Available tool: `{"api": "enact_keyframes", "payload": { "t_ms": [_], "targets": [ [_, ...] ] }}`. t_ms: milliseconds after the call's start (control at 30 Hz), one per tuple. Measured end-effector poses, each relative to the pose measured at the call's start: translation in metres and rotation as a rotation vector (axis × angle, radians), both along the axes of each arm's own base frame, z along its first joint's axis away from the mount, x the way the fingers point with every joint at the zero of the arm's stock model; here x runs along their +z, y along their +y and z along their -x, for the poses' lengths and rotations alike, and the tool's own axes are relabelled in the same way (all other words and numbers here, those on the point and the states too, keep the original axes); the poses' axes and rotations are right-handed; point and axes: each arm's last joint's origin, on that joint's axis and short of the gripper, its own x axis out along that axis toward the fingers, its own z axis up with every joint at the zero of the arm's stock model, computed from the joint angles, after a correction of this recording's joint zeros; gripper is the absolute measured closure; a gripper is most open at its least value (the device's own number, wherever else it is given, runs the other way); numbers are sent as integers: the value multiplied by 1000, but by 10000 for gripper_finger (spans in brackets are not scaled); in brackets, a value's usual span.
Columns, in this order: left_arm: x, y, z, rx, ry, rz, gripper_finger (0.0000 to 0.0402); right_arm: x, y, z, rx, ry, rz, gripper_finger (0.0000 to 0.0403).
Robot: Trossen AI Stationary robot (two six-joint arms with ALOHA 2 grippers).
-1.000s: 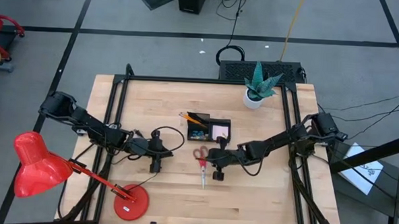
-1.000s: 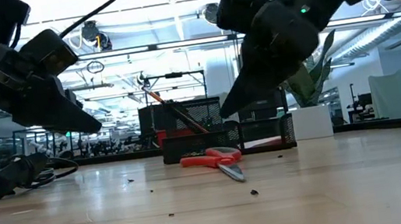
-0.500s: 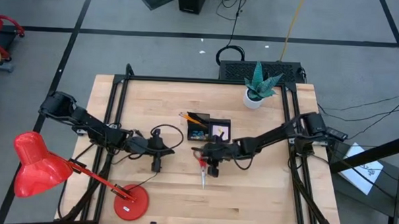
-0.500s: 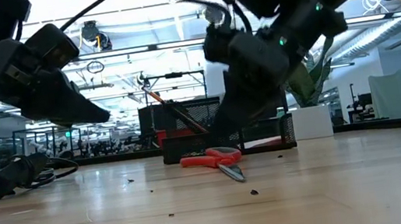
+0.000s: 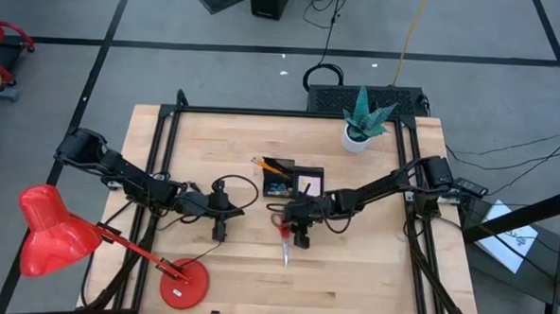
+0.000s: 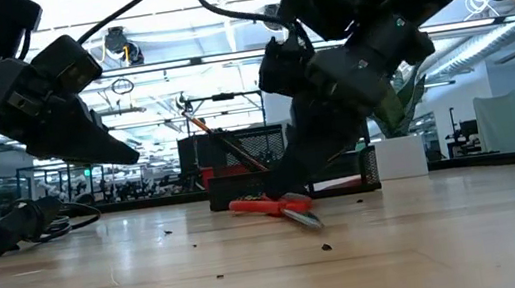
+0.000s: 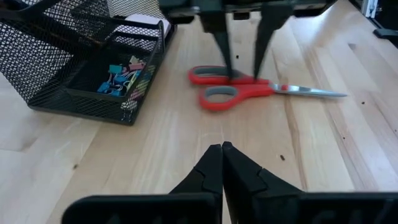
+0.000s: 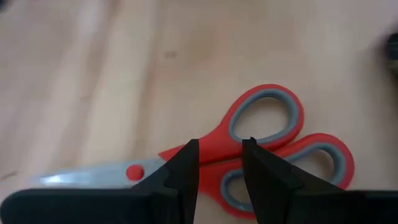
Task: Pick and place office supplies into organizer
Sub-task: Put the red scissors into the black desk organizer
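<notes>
The right gripper [image 7: 242, 59], fingers spread, is straddling the handles of the red-handled scissors [image 7: 249, 93], lying just beside the mesh organizer [image 7: 81, 68]. The left gripper [image 7: 222, 165], pressed together, is hovering nearby.

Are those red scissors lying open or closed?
Closed. The scissors lie flat on the table, handle loops together and blades forming one strip; the right hand straddles the handles.

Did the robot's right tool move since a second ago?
Yes. In the low view the right tool moved down toward the handles of the scissors, just in front of the organizer.
</notes>
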Motion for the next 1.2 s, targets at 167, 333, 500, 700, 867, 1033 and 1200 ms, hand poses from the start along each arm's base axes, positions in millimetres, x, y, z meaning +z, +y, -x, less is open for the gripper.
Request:
{"api": "enact_keyframes", "payload": {
  "t_ms": [167, 333, 500, 700, 867, 1033, 1200],
  "targets": [
    [0, 0, 0, -1, 3, -1, 384, -1, 10, 4, 104, 40, -87, 293],
    [0, 0, 0, -15, 4, 7, 374, -2, 20, 7, 130, 52, -77, 293],
    [0, -3, 1, -35, 6, 31, 396, -2, 20, 6, 111, 34, -45, 293],
    [9, -11, -6, -54, -25, 74, 397, 0, 20, 3, 117, -24, 2, 293],
    [14, -24, -33, -95, -2, 50, 396, 3, 22, 0, 124, -76, 6, 293],
    [3, -39, -70, -141, 84, -45, 396, 9, 23, 0, 126, -94, 4, 293],
    [-11, -39, -100, -124, 196, -98, 388, 22, 34, 3, 116, -147, 50, 293]
  ]
}}
